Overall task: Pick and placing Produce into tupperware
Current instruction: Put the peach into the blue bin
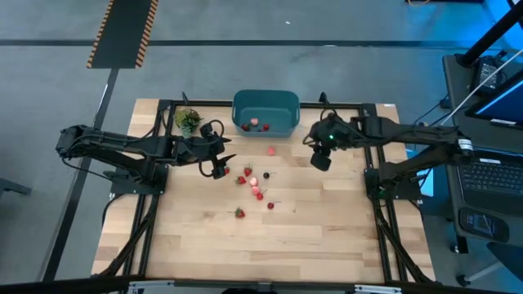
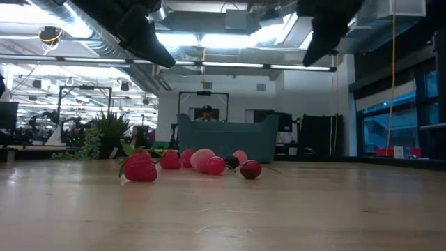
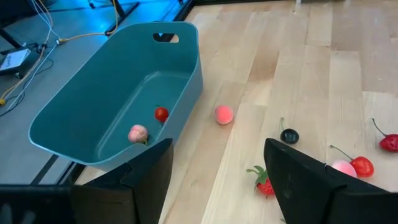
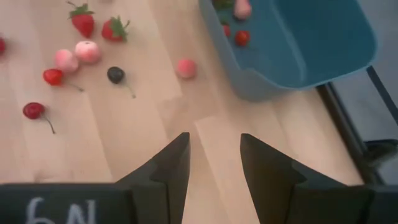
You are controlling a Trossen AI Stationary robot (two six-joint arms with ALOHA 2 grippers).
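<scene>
A: Tub position?

B: Teal tupperware (image 1: 265, 113) sits at the far middle edge of the tabletop (image 1: 310, 237). I count 3 small pieces of produce (image 1: 255, 126) in it on the high view; my left wrist view shows 2 of them, 1 red, 1 pinkish.

A: Loose produce?

B: 1 pink ball (image 1: 271, 150) lies just in front of the tub. A cluster of strawberries and cherries (image 1: 255, 184) lies further toward the tabletop's middle, with 1 strawberry (image 1: 239, 213) apart on the near side. 1 dark cherry (image 3: 289, 135) sits among them.

A: Left hand?

B: My left hand (image 1: 219, 163) hangs above the tabletop, left of the cluster, fingers (image 3: 298, 174) spread wide, nothing between them.

A: Right hand?

B: My right hand (image 1: 320, 158) hovers off the tub's right front corner, clear of the wood. Fingers (image 4: 171, 165) stand partly apart with bare tabletop showing in the gap; nothing held.

A: Anything else?

B: Green leafy bunch (image 1: 187, 121) stands left of the tub. On the low view a person (image 2: 205, 113) shows behind the tub.
</scene>
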